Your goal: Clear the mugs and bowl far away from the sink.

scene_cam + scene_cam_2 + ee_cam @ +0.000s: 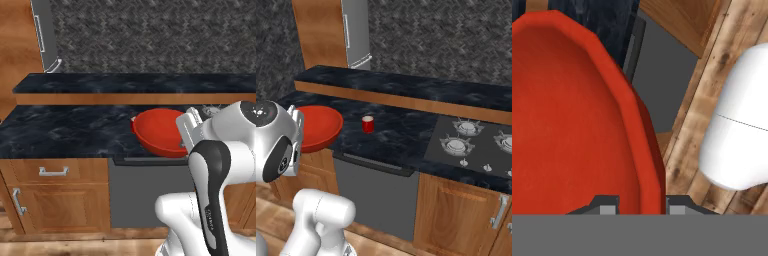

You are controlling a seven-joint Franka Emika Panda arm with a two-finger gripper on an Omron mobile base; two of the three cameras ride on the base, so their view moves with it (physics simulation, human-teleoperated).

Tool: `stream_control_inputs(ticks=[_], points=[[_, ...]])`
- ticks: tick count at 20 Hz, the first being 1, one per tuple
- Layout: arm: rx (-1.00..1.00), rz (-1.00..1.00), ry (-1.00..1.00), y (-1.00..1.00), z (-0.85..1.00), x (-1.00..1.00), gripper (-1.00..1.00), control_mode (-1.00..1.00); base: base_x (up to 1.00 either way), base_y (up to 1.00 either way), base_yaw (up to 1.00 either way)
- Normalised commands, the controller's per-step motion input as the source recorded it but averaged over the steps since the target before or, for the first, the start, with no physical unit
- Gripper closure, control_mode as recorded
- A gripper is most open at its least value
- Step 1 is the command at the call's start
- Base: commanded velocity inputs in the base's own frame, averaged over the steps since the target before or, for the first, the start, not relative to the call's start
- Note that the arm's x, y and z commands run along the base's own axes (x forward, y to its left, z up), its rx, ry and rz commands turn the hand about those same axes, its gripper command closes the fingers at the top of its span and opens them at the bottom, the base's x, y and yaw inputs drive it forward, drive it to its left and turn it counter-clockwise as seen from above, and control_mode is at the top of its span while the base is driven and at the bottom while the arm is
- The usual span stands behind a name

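Bench (401,131), dark marble-patterned, is running along the wall with a raised ledge (406,86) behind it; a gas stovetop (476,142) is sitting set into it at the right of the right base view. Wooden cabinets (55,192) and a grey appliance front (376,195) are standing below the bench edge.

Bowl (159,131), red-orange and glossy, is hanging tilted at the front edge of the bench, partly out past it over the appliance front. Its inside is looking empty.

Gripper (640,206) is gripping the bowl: in the hand view one of the fingers (604,205) is lying inside the rim and the other outside, closed narrowly on the bowl's wall.

A small red mug (368,124) is standing upright on the bench, near the bowl on its stovetop side, apart from it. Whether it is holding anything cannot be told.
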Motion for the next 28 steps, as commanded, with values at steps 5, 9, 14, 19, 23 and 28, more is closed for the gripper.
stream_control_inputs(ticks=[5, 9, 14, 19, 23, 28], points=[[0.0, 0.0, 0.0, 0.0, 0.0, 0.0, 1.0, 1.0, 0.97, 1.0, -0.21], [0.0, 0.0, 0.0, 0.0, 0.0, 0.0, 1.0, 1.0, 0.94, 0.96, -0.21], [0.0, 0.0, 0.0, 0.0, 0.0, 0.0, 1.0, 1.0, 0.45, 0.01, -0.04], [0.0, 0.0, 0.0, 0.0, 0.0, 0.0, 1.0, 1.0, 0.6, 0.07, -0.25], [0.0, 0.0, 0.0, 0.0, 0.0, 0.0, 1.0, 1.0, 0.57, 0.22, -0.3], [0.0, 0.0, 0.0, 0.0, 0.0, 0.0, 1.0, 1.0, 0.16, 0.31, -0.2]])
